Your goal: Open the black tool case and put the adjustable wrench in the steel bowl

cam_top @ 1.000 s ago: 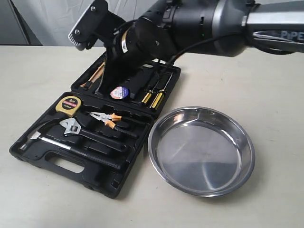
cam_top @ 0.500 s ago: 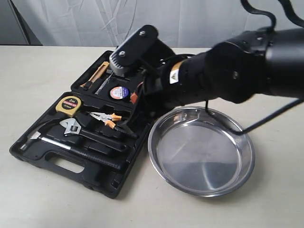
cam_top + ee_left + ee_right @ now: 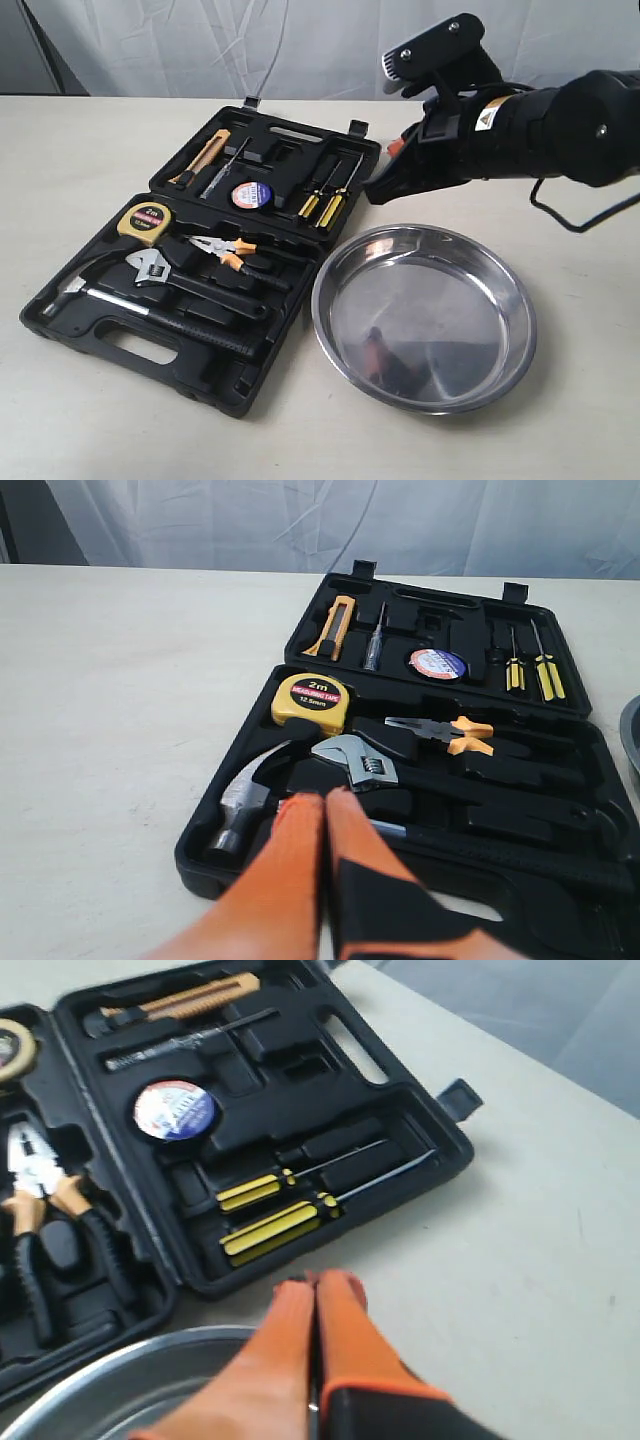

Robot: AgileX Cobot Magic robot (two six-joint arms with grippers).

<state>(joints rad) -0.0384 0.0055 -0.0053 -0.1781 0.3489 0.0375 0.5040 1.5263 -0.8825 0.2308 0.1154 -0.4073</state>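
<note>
Lying in the case (image 3: 205, 378) is the silver-headed, black-handled adjustable wrench (image 3: 195, 283); left claw (image 3: 325, 808), right claw (image 3: 313, 1292) pressed together.

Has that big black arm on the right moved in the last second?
Yes. The right gripper swung rightward off the open tool case and now hangs past its right edge, above the steel bowl's far rim.

Yellow tape measure (image 3: 147, 222), orange-handled pliers (image 3: 226, 249), hammer (image 3: 180, 326) — two yellow-handled screwdrivers (image 3: 310, 207)
</note>
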